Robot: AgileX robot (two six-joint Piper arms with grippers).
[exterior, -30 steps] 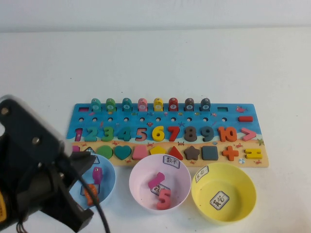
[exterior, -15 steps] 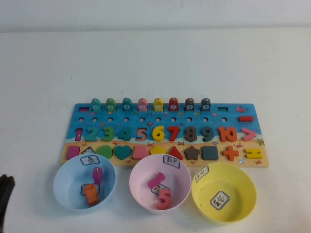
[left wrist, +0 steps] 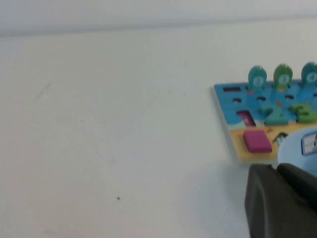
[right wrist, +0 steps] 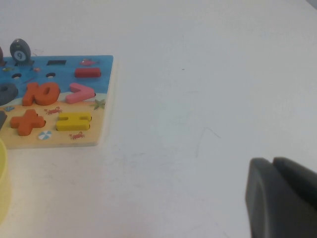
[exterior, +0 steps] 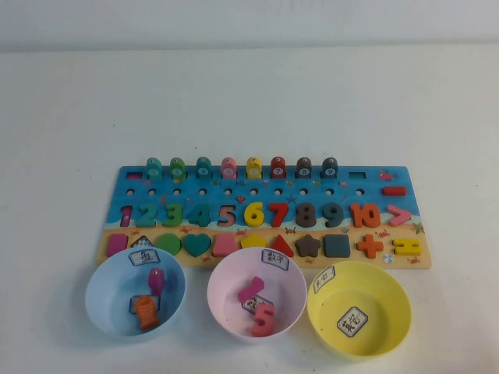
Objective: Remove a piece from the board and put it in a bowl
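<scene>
The pinkish-red "5" piece [exterior: 263,319] lies inside the pale pink bowl [exterior: 226,274], beside a small magenta block [exterior: 250,289]. The board [exterior: 394,209] lies flat just behind the three bowls, and its "5" slot [exterior: 226,214] shows only a flat recess. Neither arm shows in the high view. In the left wrist view my left gripper [left wrist: 275,171] is shut and empty, low over the bare table near the board's left end [left wrist: 233,106]. In the right wrist view my right gripper [right wrist: 272,163] is shut and empty over bare table beyond the board's right end [right wrist: 101,99].
A light blue bowl [exterior: 105,280] holding two small pieces stands left of the pink one. A yellow bowl [exterior: 390,300] with labels stands to its right. The white table spreads wide behind and beside the board.
My left arm filled the lower left of the high view a second ago. It has drawn back out of that view past the left edge. The bowls and pieces have not moved.
</scene>
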